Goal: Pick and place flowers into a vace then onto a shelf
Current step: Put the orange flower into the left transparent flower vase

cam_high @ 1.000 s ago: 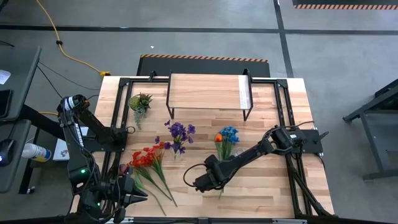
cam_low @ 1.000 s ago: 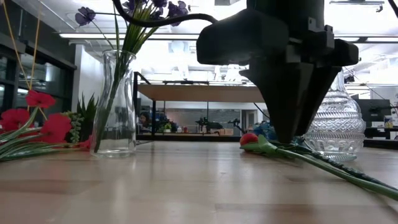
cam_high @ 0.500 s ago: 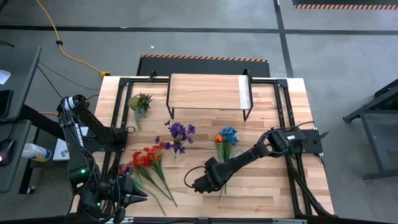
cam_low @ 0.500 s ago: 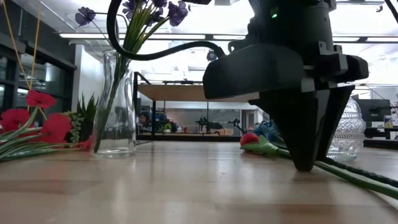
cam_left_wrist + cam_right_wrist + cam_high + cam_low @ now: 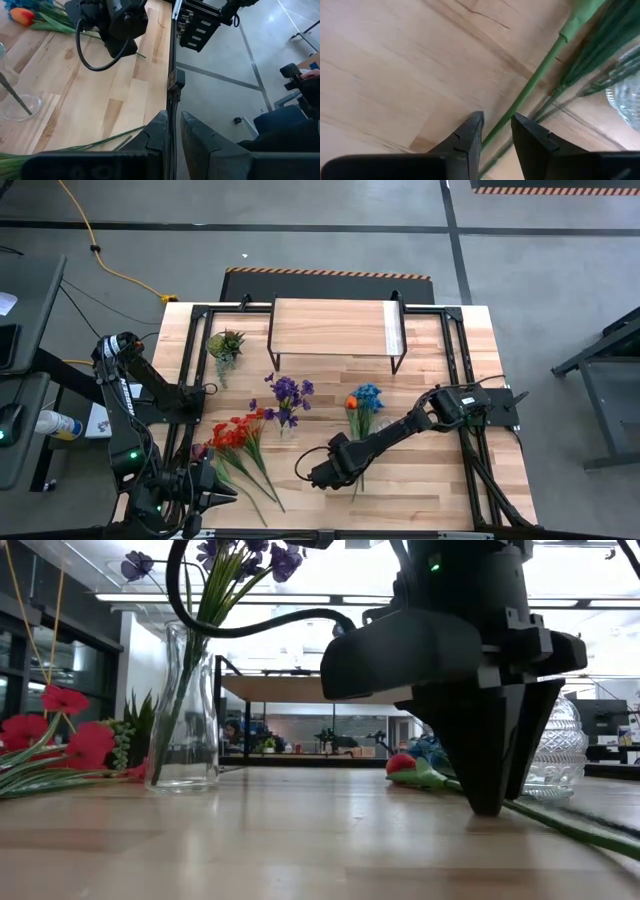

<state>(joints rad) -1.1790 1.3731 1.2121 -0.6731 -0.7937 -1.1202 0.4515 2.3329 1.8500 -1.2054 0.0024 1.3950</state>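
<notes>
1. Right end effector (image 5: 495, 131): lowered to the desk (image 5: 430, 480) near its front edge. Its two fingers (image 5: 465, 135) stand narrowly apart, one on each side of a green stem (image 5: 540, 75) lying flat on the wood. No firm clamp is visible; the stem sits in the gap.
2. Left end effector (image 5: 170, 125): parked at the front left corner of the desk, fingers nearly together, holding nothing.
3. Flowers: the orange and blue sprays (image 5: 362, 402) lie beside the cut-glass vase (image 5: 545, 755), stems running toward the right end effector. The purple spray (image 5: 290, 392) already stands in the tall clear vase (image 5: 185, 710). The red sprays (image 5: 235, 432) lie loose at front left.
4. Shelf (image 5: 330, 328): at the back of the desk, top unoccupied.
5. Risk, missed grasp: the stem is thin and flat on the wood; fingertips closing slightly high would likely slide over it.
6. Risk, multiple pick: several stems lie bunched together near the fingers, so closing may catch more than one.
7. Risk, collision: the cut-glass vase stands near the stem; a dragged or swinging spray could tip it.
</notes>
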